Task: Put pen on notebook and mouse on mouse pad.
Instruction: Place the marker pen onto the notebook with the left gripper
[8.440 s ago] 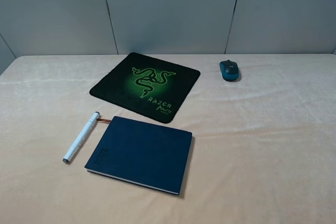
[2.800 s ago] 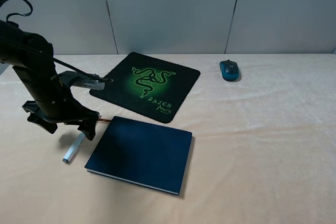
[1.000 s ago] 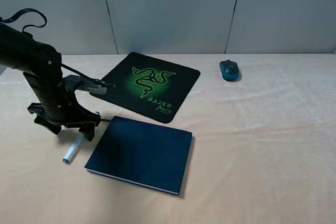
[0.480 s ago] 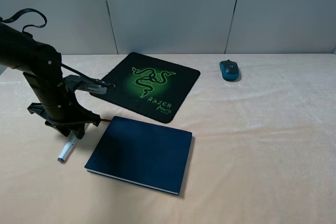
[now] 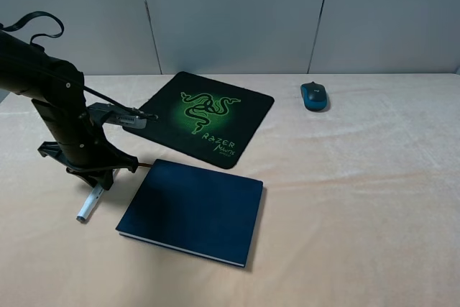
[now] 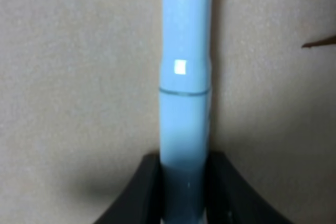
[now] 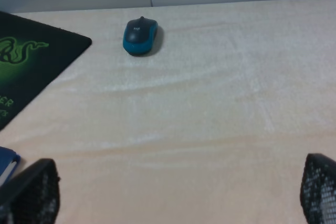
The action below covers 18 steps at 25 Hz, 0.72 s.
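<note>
The white pen lies on the table just left of the navy notebook. My left gripper is down over the pen's middle and shut on it. In the left wrist view the pen runs straight out from between the two dark fingers, which press on its barrel. The teal mouse sits on the table to the right of the black Razer mouse pad, apart from it. My right gripper stands open well short of the mouse; it is out of the exterior high view.
The notebook's reddish-brown ribbon pokes out at its far left corner, close to the left gripper. The table is covered in beige cloth, with a grey wall behind. The left arm leans in from the left edge.
The left gripper's fingers have drawn together onto the pen. The pen's near end has swung slightly to the left. The mouse, pad and notebook have stayed in place.
</note>
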Available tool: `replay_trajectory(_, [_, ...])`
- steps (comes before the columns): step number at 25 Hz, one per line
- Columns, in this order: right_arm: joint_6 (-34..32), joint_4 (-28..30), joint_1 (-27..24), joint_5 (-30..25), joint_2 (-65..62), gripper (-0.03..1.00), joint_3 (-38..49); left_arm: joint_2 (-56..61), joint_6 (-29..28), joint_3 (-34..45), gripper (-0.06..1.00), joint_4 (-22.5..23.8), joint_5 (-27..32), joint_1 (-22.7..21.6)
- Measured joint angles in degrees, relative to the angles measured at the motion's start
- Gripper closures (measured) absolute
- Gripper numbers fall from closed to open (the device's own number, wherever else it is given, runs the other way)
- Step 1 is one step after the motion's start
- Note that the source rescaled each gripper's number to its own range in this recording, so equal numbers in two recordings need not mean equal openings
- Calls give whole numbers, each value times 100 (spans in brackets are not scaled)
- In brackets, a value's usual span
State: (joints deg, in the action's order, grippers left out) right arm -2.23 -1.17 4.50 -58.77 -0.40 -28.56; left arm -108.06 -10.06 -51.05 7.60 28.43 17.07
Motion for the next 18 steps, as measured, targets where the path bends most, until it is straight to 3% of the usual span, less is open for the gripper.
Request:
replay_trajectory(9, [0,0,0,0,0,-3,0,220,-94,0,94,-18,24,0])
replay_trajectory(18, [0,0,0,0,0,-3,0,1193,-110,-12,94,-198,474,0])
